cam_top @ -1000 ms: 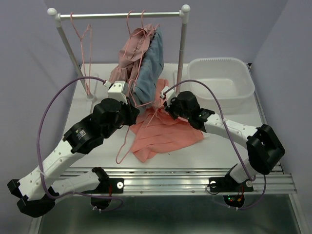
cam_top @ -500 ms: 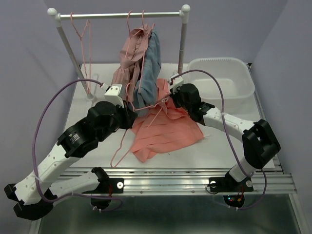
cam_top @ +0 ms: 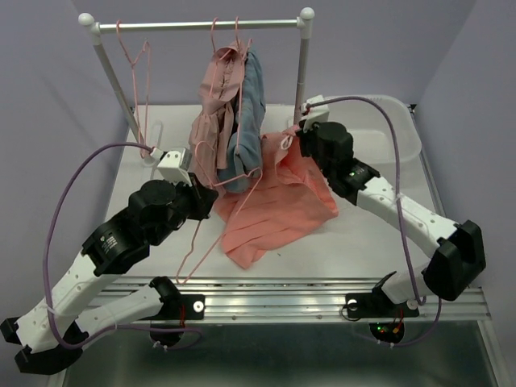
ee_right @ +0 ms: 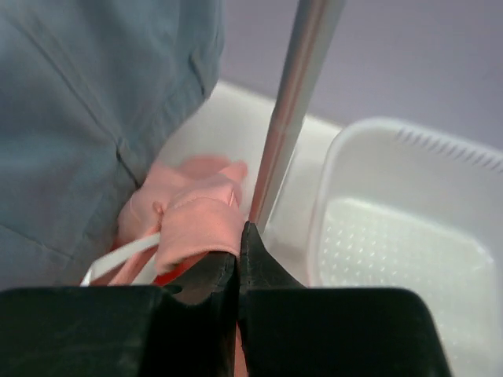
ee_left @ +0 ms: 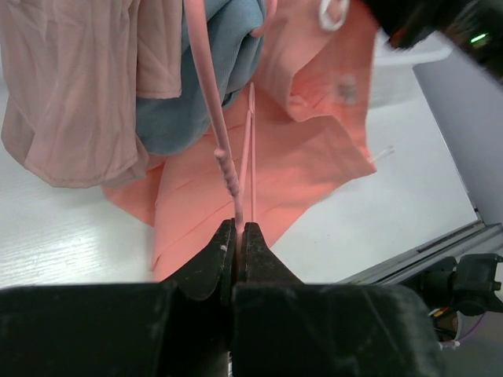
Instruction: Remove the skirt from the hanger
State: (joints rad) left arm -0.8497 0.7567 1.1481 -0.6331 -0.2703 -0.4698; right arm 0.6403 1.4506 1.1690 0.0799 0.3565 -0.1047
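The coral skirt (cam_top: 278, 211) lies spread on the white table, and its waistband end is lifted at the back right. My right gripper (cam_top: 292, 143) is shut on that waistband beside the rack post; the right wrist view shows the pink fabric (ee_right: 196, 216) pinched in my gripper (ee_right: 238, 236). My left gripper (cam_top: 203, 193) is shut on the thin pink hanger (cam_top: 190, 242), whose wire runs across the skirt. In the left wrist view the hanger wire (ee_left: 224, 149) rises from my shut gripper (ee_left: 238, 229) over the skirt (ee_left: 306, 161).
A clothes rack (cam_top: 201, 24) stands at the back with a beige garment (cam_top: 211, 109), a blue garment (cam_top: 246, 121) and an empty pink hanger (cam_top: 137, 56). Its right post (ee_right: 299, 94) is right next to my right gripper. A white basin (cam_top: 391, 141) sits at the back right.
My right gripper has moved up and back to the right with the skirt's waistband, stretching the skirt. My left gripper has drawn back to the left with the hanger.
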